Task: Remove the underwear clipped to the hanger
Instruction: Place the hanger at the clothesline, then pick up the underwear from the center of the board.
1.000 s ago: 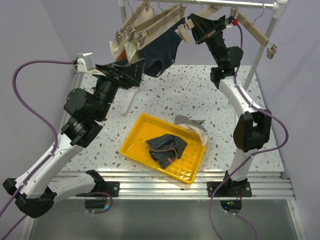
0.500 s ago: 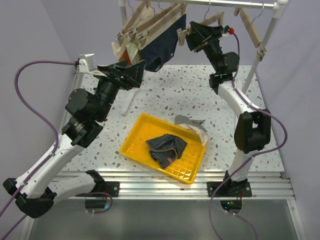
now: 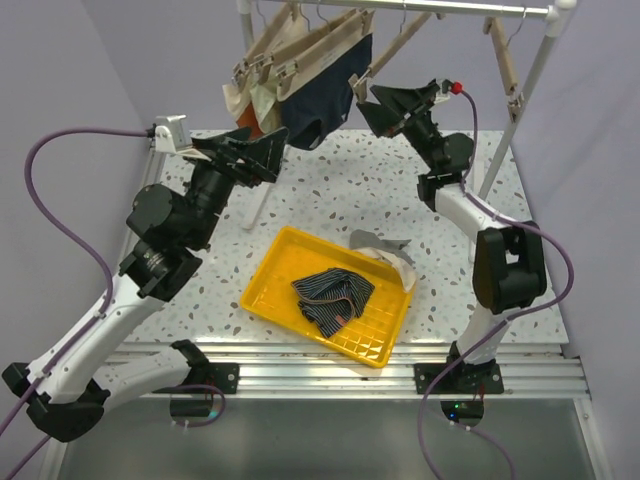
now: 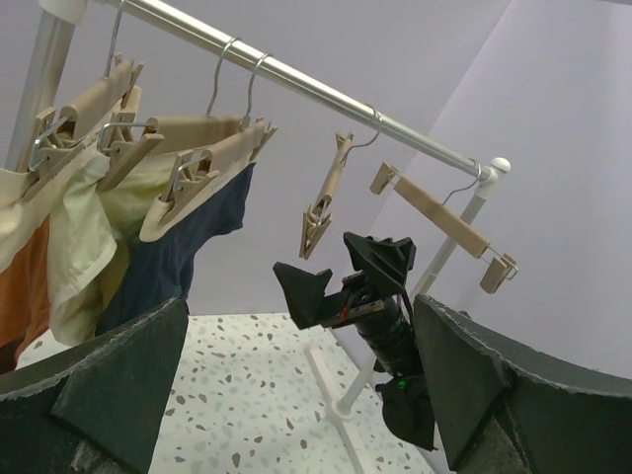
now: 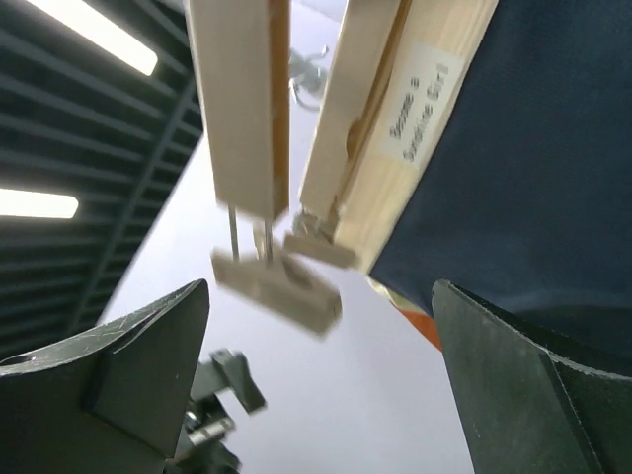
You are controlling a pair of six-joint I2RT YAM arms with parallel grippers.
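Navy underwear (image 3: 318, 105) hangs clipped to a wooden hanger (image 3: 320, 50) on the rail (image 3: 440, 8). Pale cream-green underwear (image 3: 258, 98) and orange-red underwear (image 3: 246, 122) hang on hangers to its left. They also show in the left wrist view: navy (image 4: 188, 257), cream-green (image 4: 84, 252), orange (image 4: 20, 286). My right gripper (image 3: 388, 108) is open and empty, just right of and below the navy pair; its view shows the hanger's clip end (image 5: 395, 128) and navy cloth (image 5: 533, 178). My left gripper (image 3: 262, 150) is open and empty below the hanging clothes.
A yellow tray (image 3: 270, 290) on the speckled table holds navy striped briefs (image 3: 332, 297); grey-white briefs (image 3: 385, 250) lie over its far rim. Two bare hangers (image 3: 505, 60) hang at the rail's right end. The white rack post (image 3: 515, 110) stands right of my right arm.
My right gripper has dropped down and left, away from the hanger clip near the rail. The hangers have swung. My left gripper has dropped slightly.
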